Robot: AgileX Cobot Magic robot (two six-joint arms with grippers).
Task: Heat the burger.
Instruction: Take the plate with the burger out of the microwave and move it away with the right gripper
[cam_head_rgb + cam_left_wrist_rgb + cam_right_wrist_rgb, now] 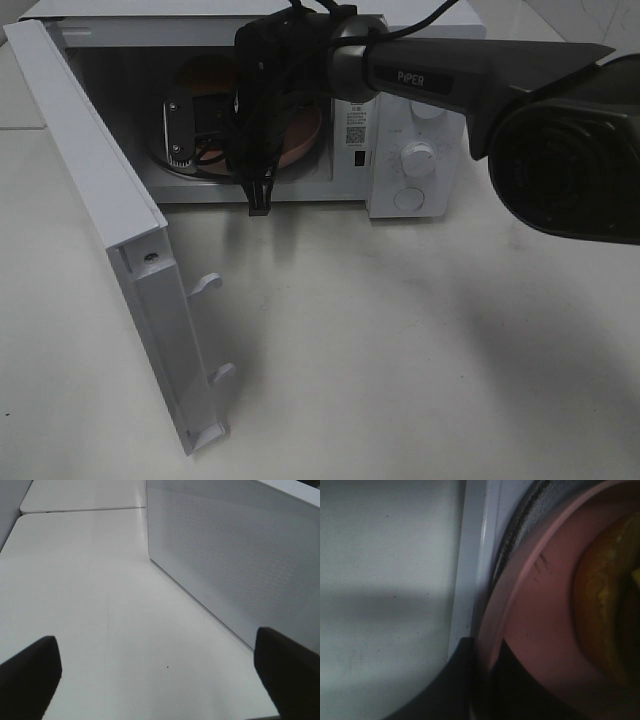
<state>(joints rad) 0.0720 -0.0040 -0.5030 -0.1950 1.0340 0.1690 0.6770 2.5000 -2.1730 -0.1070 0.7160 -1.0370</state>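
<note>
The microwave (410,160) stands on the worktop (400,340) with its door (110,230) swung fully open, which leaves the cavity free for loading. The right arm reaches across into the opening. The pink plate (530,610) sits on the turntable inside, and the burger (602,605) rests on it, seen only in part at the edge of the right wrist view as yellow-orange layers. In the high view the arm hides most of the burger.

The right claw (482,665) is clenched on the near rim of the plate, one dark finger on each side of the edge. The judgement is that the grip on the rim serves to slide plate and burger into position.

The left claw (160,675) is spread wide and holds nothing, hanging over bare worktop beside the microwave's open door.
</note>
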